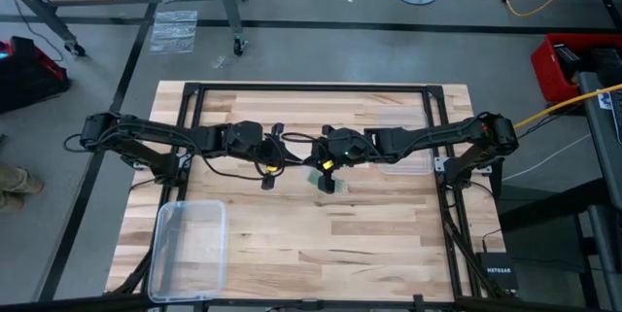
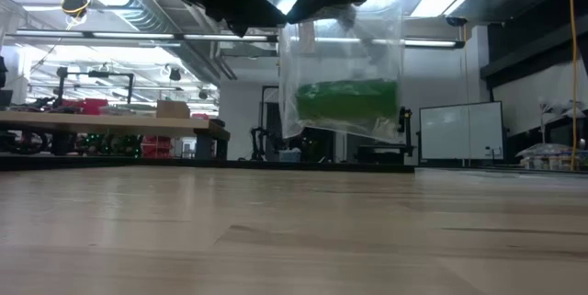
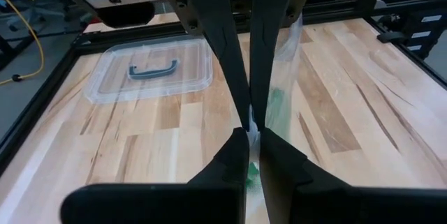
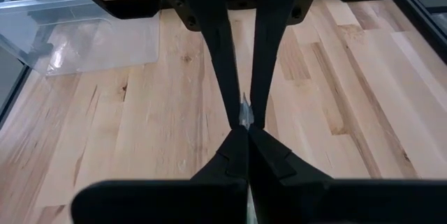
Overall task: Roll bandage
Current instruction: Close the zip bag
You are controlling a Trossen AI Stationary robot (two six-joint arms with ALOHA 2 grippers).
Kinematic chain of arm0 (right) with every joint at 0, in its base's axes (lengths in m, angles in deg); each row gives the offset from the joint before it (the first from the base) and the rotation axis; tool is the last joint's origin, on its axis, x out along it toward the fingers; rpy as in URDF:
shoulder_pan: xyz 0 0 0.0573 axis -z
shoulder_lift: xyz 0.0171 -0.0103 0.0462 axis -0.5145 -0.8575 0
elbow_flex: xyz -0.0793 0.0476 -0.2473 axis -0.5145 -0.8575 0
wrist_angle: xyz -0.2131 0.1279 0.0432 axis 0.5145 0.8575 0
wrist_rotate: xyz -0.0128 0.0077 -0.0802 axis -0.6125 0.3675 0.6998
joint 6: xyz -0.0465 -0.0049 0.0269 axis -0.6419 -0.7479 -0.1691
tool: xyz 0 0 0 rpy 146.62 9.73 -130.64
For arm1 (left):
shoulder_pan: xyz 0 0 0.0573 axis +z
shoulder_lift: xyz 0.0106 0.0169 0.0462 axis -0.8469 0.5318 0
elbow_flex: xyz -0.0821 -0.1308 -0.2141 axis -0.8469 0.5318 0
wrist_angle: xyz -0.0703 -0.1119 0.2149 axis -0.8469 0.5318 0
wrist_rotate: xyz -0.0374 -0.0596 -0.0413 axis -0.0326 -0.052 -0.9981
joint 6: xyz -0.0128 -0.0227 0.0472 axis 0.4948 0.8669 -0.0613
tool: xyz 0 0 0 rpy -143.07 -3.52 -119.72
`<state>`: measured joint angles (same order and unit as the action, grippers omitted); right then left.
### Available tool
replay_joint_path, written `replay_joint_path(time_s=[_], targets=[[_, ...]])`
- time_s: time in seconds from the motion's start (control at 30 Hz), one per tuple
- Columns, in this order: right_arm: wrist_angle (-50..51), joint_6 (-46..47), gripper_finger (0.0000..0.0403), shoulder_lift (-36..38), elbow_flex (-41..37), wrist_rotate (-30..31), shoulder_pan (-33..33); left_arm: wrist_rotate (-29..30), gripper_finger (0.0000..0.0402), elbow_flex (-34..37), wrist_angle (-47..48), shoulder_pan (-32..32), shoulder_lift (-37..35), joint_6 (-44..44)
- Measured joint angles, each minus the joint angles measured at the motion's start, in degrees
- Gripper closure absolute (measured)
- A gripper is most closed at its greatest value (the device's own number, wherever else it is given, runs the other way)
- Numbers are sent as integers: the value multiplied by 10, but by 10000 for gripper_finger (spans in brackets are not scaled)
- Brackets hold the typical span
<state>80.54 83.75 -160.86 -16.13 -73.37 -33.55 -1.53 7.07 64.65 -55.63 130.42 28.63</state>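
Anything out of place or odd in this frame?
The bandage is a green roll sealed inside a clear bag, which hangs in the air above the table. The left gripper and right gripper each pinch the bag's top edge. Nothing spilled or damaged.

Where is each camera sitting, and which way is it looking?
High view: above the table, looking straight down; both arms meet mid-table over the plastic bag.
Low view: at tabletop height, looking level; the bag holding the green bandage hangs from dark grippers above.
Left wrist view: on the left arm; left gripper pinches the bag edge.
Right wrist view: on the right arm; right gripper pinches it too.
Shared: all views show the bag.
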Motion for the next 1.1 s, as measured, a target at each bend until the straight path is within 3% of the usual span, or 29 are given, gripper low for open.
replay_joint_path(time_s=[0.73,0.97,1.1], targets=[[10,1,403,0,3,1,0,16,395,1,-1,7,2,-13],[7,1,403,3,5,3,0,19,368,4,15,9,3,-7],[-8,1,403,4,5,-7,0,20,376,5,14,8,3,-10]])
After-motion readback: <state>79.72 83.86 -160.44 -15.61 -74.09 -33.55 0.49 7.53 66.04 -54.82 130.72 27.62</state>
